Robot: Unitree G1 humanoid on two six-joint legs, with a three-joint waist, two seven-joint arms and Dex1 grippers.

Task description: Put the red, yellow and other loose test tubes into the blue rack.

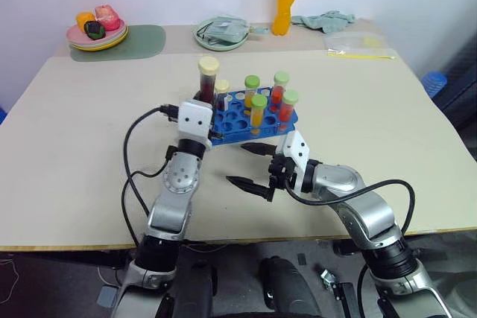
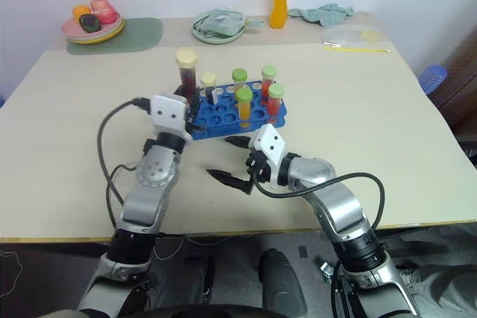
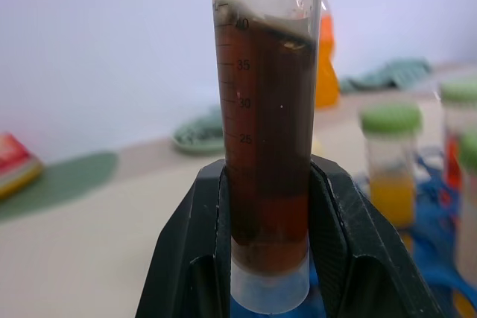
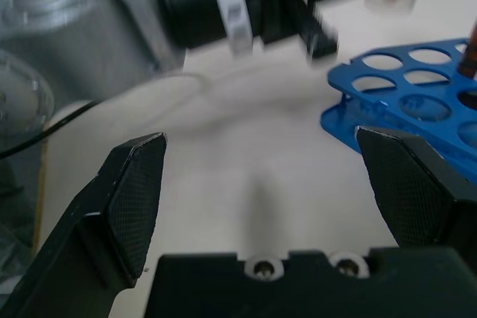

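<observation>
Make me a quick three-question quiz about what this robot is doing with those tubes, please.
1. True or false: the left claw grips a dark red tube.
2. The right claw is: A) open and empty, B) shut on a tube.
3. What colour are the caps on the four tubes with orange or red liquid standing in the blue rack?

Key: 1 true; 2 A; 3 green.
</observation>
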